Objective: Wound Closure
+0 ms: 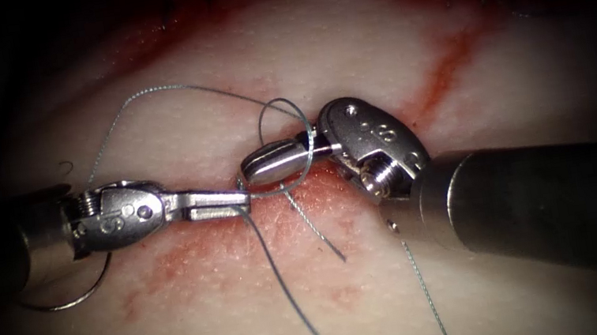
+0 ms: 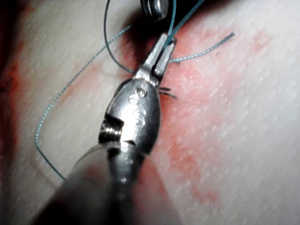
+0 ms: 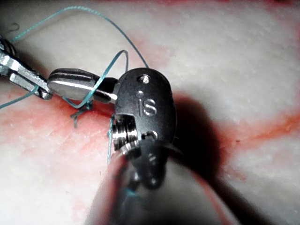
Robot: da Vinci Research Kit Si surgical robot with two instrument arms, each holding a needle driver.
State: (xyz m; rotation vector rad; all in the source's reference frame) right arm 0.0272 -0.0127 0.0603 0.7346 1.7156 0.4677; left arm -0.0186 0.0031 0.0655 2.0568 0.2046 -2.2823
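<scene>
Right arm's tool (image 1: 249, 170), the closest thing to the lens, has its jaws together and empty, lying over the cut (image 1: 333, 186); a loop of the thread (image 1: 281, 106) is wound round them, plain too in the right wrist view, where the loop (image 3: 110, 70) crosses the shut jaws (image 3: 70, 84). From the left of the cut the left arm's tool (image 1: 228, 201) reaches in, tips almost touching the right tool's, its jaws clamped on the thread, which trails away from them (image 2: 164, 49). A short free end of thread (image 1: 321, 234) lies on the reddened tissue (image 1: 204, 326) just beside the cut. Well left of the cut, under the left tool's wrist, a curved arc that looks like the needle (image 1: 64, 303) rests on the tissue, held by neither tool and apparently not in it. Judging by the wound loop, a knot is being made; whatever follows calls for the loop to stay on the jaws and the thread taut.
</scene>
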